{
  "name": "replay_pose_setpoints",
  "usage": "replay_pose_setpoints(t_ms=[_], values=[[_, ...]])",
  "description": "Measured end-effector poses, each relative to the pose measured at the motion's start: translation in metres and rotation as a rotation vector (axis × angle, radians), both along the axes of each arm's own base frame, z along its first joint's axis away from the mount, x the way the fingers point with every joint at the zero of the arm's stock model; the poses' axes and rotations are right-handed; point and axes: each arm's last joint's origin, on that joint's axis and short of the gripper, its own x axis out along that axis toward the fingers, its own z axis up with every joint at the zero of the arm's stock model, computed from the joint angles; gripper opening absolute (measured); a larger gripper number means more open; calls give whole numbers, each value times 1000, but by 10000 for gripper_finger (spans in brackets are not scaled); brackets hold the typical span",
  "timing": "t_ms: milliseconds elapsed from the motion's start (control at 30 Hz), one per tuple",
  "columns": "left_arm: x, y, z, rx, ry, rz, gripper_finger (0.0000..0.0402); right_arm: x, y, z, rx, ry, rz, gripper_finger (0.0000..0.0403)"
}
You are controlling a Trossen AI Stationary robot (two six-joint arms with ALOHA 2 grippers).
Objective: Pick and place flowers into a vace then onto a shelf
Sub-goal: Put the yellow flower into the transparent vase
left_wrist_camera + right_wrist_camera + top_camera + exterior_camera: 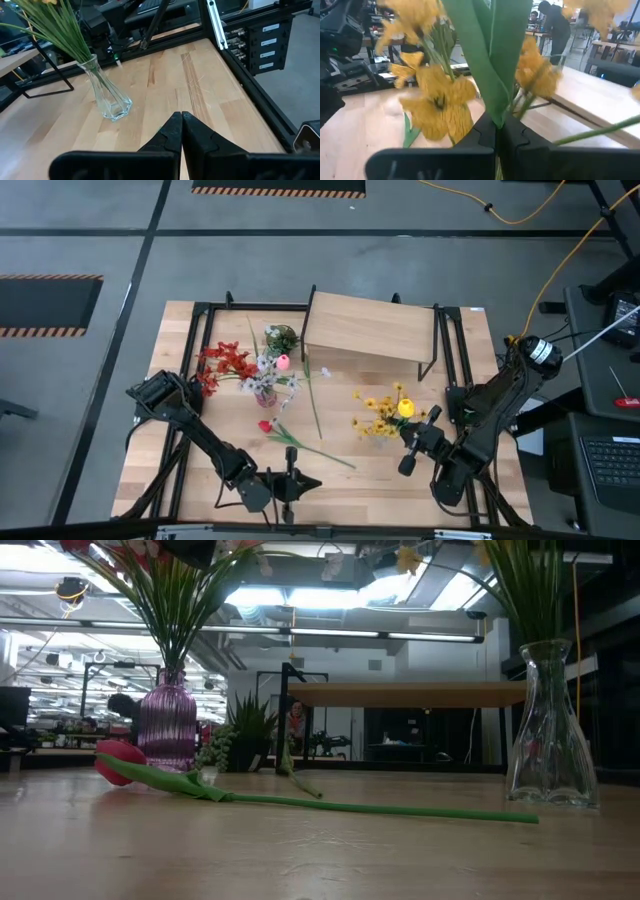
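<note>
Your left gripper (290,480) rests near the table's (180,470) front edge, jaws pressed together on nothing, with bare wood between it and the red tulip (266,425) lying flat mid-table. Your right gripper (412,448) sits beside the clear vase (548,730) of yellow flowers (380,412); its jaws are clamped on a green leaf or stem (492,55) of that bunch. The purple vase (167,725) with red and white flowers (240,368) stands left of centre. The shelf (368,330) occupies the rear edge. Open table lies along the front between both arms.
</note>
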Motion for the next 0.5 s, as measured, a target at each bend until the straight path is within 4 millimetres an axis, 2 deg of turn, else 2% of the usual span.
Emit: replay_pose_setpoints(t_ms=[133, 233, 500], values=[[0, 0, 0, 0, 0, 1, 2, -3, -4, -12, 19, -11, -1, 4], [0, 0, 0, -1, 0, 1, 4, -3, -4, -13, 31, -20, -1, 16], [0, 0, 0, -1, 0, 1, 2, -1, 0, -13, 47, 96, 73, 73]])
